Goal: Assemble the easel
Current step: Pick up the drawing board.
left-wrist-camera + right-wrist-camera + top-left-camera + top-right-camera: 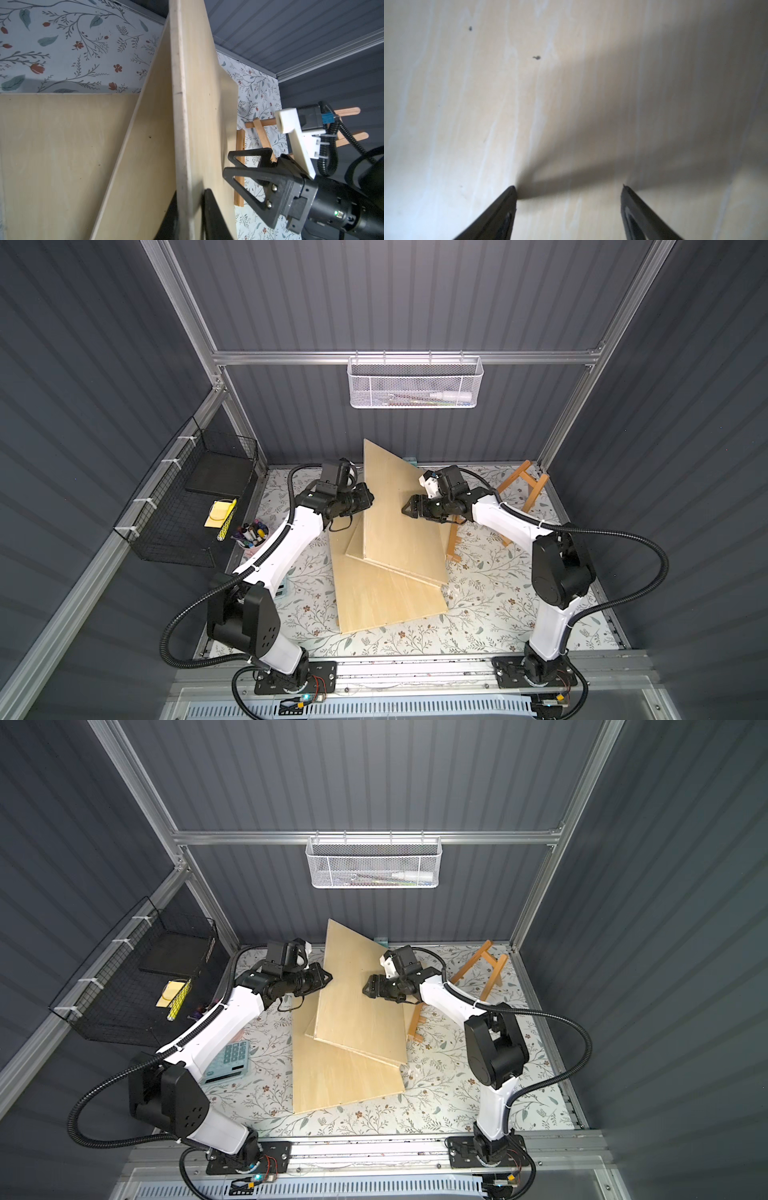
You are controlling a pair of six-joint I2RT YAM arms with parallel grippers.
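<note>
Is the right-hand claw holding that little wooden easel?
No, the right gripper stands open, facing the raised board, while the easel stands apart behind it.

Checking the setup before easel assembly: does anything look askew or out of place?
Yes: one plywood board stands tilted on edge, pinched by the left claw, above other boards stacked crookedly.

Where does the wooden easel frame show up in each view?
Both top views: easel frame back right, partly behind the right arm.
Left wrist: easel frame beyond the raised board, behind the right hand.
Right wrist: not in it.
Shared landmark: the raised board.
</note>
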